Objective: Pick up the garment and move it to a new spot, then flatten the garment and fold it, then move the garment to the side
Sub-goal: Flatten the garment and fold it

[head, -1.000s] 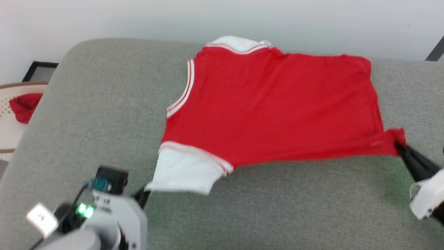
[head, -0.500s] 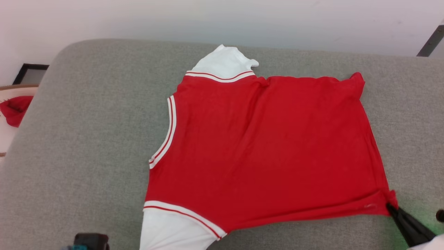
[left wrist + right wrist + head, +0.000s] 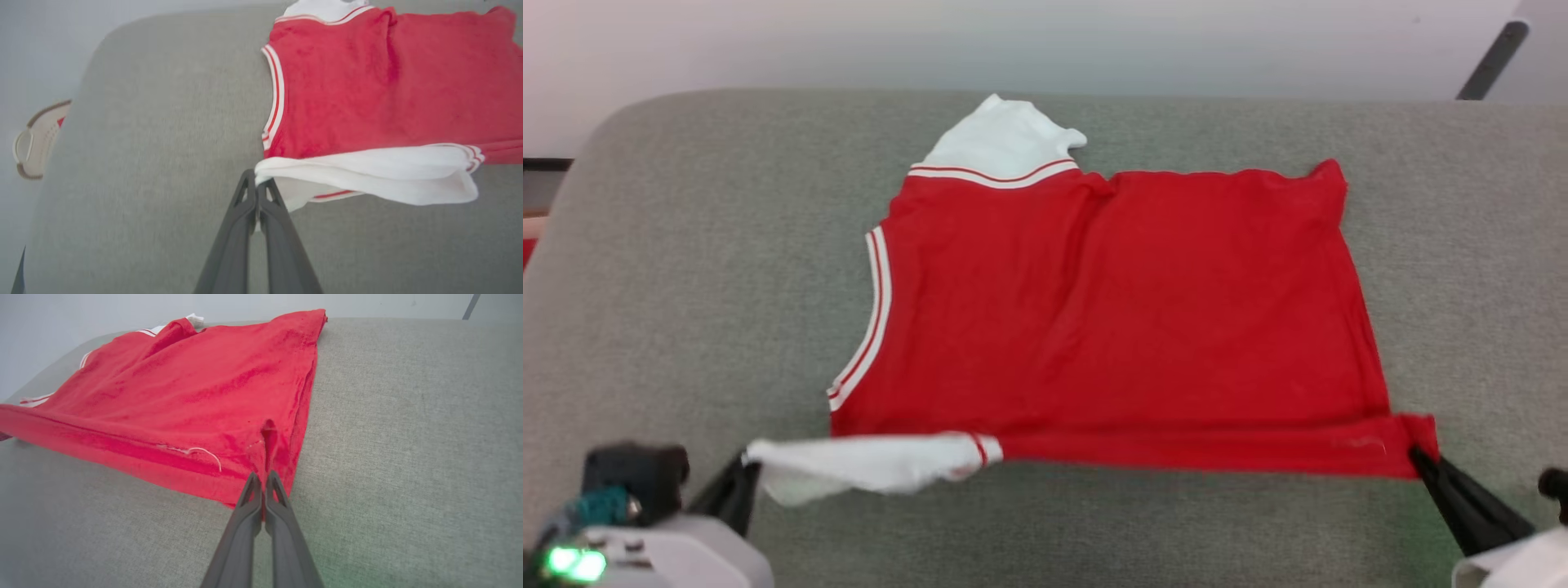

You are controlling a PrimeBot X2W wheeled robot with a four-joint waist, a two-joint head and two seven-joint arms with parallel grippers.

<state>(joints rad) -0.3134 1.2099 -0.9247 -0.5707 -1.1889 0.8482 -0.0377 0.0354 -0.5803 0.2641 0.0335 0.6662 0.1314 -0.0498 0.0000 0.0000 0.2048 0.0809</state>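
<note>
A: Item: garment (image 3: 1111,310). Location?
B: Centre of cushion (image 3: 686,286). Left claw (image 3: 743,478), 7 o'clock, clamped on sleeve (image 3: 866,461), newly drawn taut. Right claw (image 3: 1419,456), 4 o'clock, clamped on hem corner.
A: Status?
B: Flattening, likely underway.

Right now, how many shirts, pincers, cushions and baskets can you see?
shirt: 1
pincers: 2, the left pincer and the right pincer
cushion: 1
basket: 1
total: 5
</note>
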